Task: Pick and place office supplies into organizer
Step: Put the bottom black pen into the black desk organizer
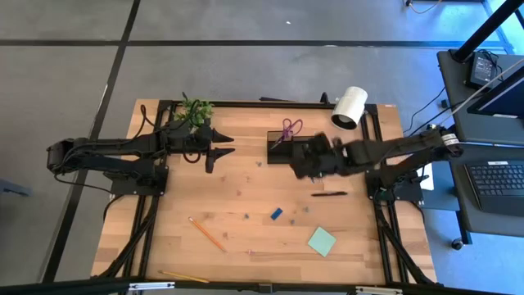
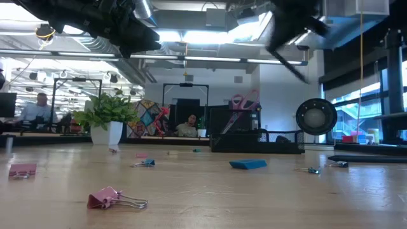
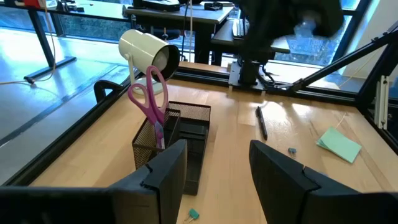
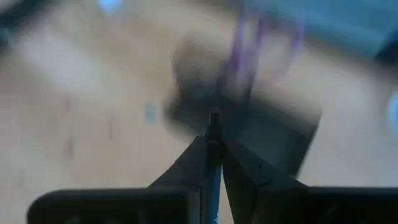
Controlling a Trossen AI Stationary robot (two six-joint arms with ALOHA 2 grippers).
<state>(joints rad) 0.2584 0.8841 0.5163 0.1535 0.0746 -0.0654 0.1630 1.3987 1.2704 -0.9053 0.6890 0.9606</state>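
Note:
The black mesh organizer (image 1: 278, 149) (image 3: 186, 134) stands at the table's far middle, with the purple-handled scissors (image 3: 149, 99) (image 1: 289, 127) upright in its taller part. My right gripper (image 1: 295, 161) (image 4: 213, 140) hovers over the right part of the organizer, shut on a thin black pen (image 2: 289, 62). Another black pen (image 1: 329, 194), a blue block (image 1: 277, 214), a light-green sticky-note pad (image 1: 322, 241), an orange pencil (image 1: 207, 233) and a yellow pencil (image 1: 184, 277) lie flat on the wood. My left gripper (image 1: 221, 152) (image 3: 217, 168) waits open, left of the organizer. My right gripper pinches the black pen between its two fingers. One end of the pen (image 4: 213, 121) sticks out past the fingertips, roughly along them. The fingers slant downward from the table's right side. The pen hangs slanted below the gripper, lifted well clear of the table.
A potted plant (image 1: 195, 111) stands at the far left and a white cylinder (image 1: 350, 106) lies at the far right. Small binder clips are scattered on the wood, several pink (image 2: 114, 198). Mostly bare wood lies between the organizer and the near edge. People sit in the room behind.

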